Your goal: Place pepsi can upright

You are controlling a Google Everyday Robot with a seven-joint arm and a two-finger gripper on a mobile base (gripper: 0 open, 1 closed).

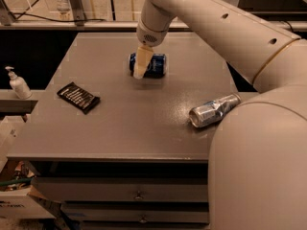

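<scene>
Upper centre: gripper point(142, 67) low over pepsi can point(156, 65), lying sideways on desk point(120, 123); grip cannot be told. Best: clasp mid-body, tip upright slowly, release gently.

Gripper point(140, 72) above pepsi can point(156, 65), lying on table point(120, 128) behind second can point(213, 110).

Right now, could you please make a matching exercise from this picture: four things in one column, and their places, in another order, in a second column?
1. pepsi can
2. silver can
3. black packet
4. hand

a. left part of the table
b. lowered at one end of the pepsi can
c. on its side, far middle of the table
d. on its side, near the table's right edge

Pairs: 1-c, 2-d, 3-a, 4-b
</scene>
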